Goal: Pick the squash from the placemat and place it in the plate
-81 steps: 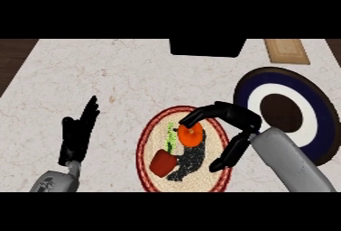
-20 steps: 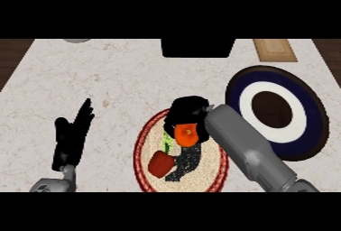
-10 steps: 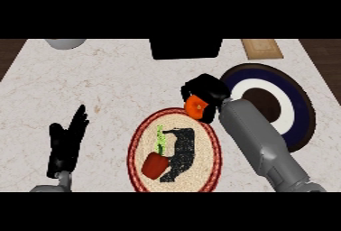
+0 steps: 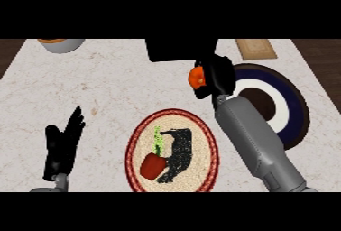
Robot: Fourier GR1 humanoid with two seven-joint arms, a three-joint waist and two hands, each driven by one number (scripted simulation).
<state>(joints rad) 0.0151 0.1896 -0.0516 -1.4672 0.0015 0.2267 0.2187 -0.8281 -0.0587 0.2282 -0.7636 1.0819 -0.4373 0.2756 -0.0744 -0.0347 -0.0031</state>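
My right hand (image 4: 216, 76) is shut on the orange squash (image 4: 197, 77) and holds it above the counter, just left of the plate (image 4: 293, 106), a dark blue plate with a white ring and a dark centre. The round woven placemat (image 4: 200, 135) with a red rim lies below and to the left, bearing a red pepper (image 4: 153, 166) with a green stem and a dark printed figure. My left hand (image 4: 62, 146) rests open at the lower left, fingers up.
A black box (image 4: 178, 48) stands at the counter's back, right behind the raised hand. A wooden board (image 4: 255, 48) lies at the back right, and a bowl (image 4: 61, 44) at the back left. Dark floor borders both counter sides.
My right hand closed on the squash, lifted it off the placemat and carried it up and to the right, toward the plate. The left hand stayed resting.
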